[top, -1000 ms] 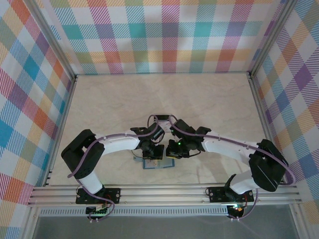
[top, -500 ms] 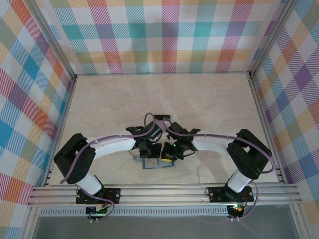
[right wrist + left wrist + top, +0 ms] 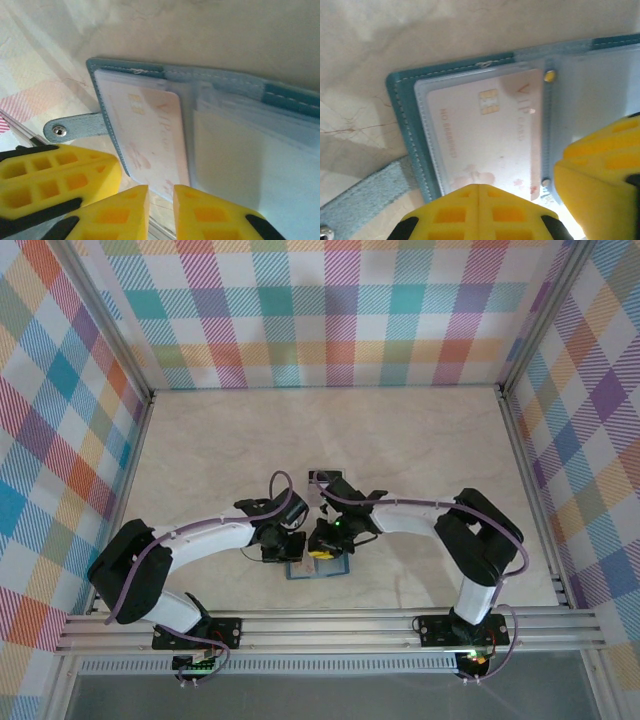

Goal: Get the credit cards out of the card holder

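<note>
1. Overhead view. The table is pale and marbled and is enclosed by plaid walls. The left arm and the right arm converge near the front edge. The card holder lies there as a small teal rectangle, partly covered by the left gripper and the right gripper. This view resolves neither jaw spacing nor any card.

2. Wrist views. The card holder lies open and flat on the table. One credit card sits inside a clear pocket at the tab end.

3. Left wrist view. The fingers of the left gripper meet with no gap, at the near edge of the card pocket. The card's chip and its "VIP" lettering are legible here.

4. Right wrist view. The jaws of the right gripper stand a narrow gap apart, in line with the near edge of the card. Contact with the card cannot be determined. The tab and its snap stud are shown whole here, beside the holder's end.
</note>
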{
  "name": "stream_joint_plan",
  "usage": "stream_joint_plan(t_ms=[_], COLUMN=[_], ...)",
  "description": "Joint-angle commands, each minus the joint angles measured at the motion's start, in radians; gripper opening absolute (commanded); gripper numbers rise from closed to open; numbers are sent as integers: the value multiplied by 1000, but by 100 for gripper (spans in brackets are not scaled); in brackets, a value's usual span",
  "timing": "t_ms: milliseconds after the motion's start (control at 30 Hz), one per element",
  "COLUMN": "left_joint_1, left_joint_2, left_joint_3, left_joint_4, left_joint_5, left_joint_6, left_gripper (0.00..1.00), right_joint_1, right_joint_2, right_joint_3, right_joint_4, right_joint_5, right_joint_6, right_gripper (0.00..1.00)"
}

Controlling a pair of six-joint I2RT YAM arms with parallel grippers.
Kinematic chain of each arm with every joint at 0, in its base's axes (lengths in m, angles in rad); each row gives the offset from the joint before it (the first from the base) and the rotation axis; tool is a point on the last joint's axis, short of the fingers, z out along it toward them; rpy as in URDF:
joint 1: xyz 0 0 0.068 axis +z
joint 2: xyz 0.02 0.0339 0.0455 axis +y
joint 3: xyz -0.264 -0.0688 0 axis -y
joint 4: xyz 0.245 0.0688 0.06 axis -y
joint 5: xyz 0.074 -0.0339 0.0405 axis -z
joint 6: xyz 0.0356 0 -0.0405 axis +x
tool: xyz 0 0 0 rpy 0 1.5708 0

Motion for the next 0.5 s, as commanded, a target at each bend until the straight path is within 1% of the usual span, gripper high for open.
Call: stream_joint_plan(t_ms=[0, 200, 467], left_joint_1=[21, 32, 34], left_joint_2=[-25, -7, -2], left_joint_3=[-30, -56, -70], left_joint_4=[-15, 5, 4], left_joint_5=[-5, -1, -3], left_joint_6=[23, 28, 31], left_gripper=[4, 4, 4], right_joint_1=[12, 18, 21], right_joint_2=[29, 72, 102], right_joint_3=[62, 108, 126], right_joint_4=[-30, -99, -154], right_joint_5=[-35, 3, 18], right_joint_6=[-32, -59, -95], right_gripper=[24, 30, 31])
